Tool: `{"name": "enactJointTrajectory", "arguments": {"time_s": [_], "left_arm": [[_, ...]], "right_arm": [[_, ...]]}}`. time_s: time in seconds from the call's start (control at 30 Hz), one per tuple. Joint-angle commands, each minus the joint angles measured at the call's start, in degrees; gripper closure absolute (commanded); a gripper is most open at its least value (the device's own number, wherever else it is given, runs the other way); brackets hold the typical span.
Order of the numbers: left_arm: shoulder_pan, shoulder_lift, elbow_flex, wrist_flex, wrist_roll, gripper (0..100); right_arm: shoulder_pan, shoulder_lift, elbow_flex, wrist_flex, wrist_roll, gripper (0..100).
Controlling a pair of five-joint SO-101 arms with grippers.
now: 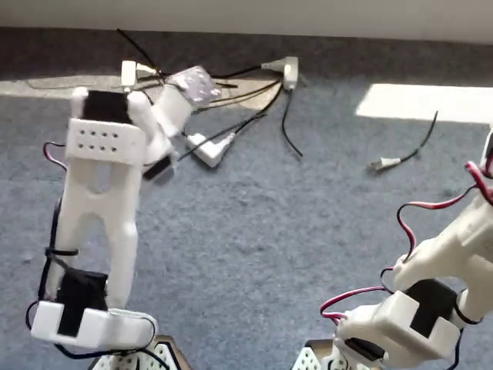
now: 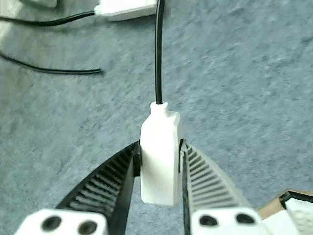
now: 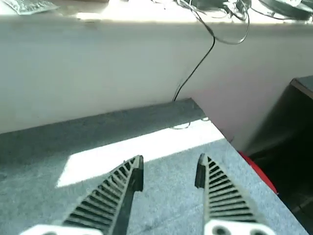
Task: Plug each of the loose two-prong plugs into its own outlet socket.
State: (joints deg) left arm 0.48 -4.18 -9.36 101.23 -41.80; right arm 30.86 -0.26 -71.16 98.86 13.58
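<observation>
Left gripper (image 2: 160, 146) is pinching a white plug (image 2: 159, 171) by its flat sides, well above the grey mat (image 2: 244, 73). The plug body is looking light, rigid and smooth, so it is likely slipping if twisted. Flat sides are the right hold, not the black cable (image 2: 158, 58), which is probably tugging sideways. Right gripper (image 3: 169, 164) is sitting spread and empty, facing the wall (image 3: 98, 68). Left wrist view is showing the grip, with the prongs hidden. High view is adding another loose plug (image 1: 384, 163) well to the right and a white socket (image 1: 209, 149) near the left arm.
</observation>
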Motion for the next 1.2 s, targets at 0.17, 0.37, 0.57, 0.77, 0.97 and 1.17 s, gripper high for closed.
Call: {"name": "enactJointTrajectory", "arguments": {"time_s": [0.17, 0.37, 0.57, 0.77, 0.97, 1.17], "left_arm": [[25.71, -7.96, 16.48, -10.29, 13.8, 98], [35.56, -7.96, 29.49, -24.44, 17.67, 98], [39.25, -7.96, 41.27, -38.51, 19.87, 98], [36.09, -8.04, 45.14, -44.13, 19.78, 95], [32.13, -8.57, 44.97, -44.04, 19.69, 78], [30.2, -8.57, 44.26, -44.13, 19.43, 78]], "right_arm": [[3.91, -1.19, 17.45, 2.15, 0.7, 81.7], [3.74, -1.19, 24.48, 2.15, 0.7, 81.7], [3.47, -1.1, 29.76, 1.98, 0.7, 81.7], [3.3, -0.84, 32.22, 1.98, 5.19, 81.7], [3.3, -0.84, 32.57, 1.98, 5.89, 81.7], [3.3, -0.75, 32.57, 1.98, 5.89, 81.7]]}}
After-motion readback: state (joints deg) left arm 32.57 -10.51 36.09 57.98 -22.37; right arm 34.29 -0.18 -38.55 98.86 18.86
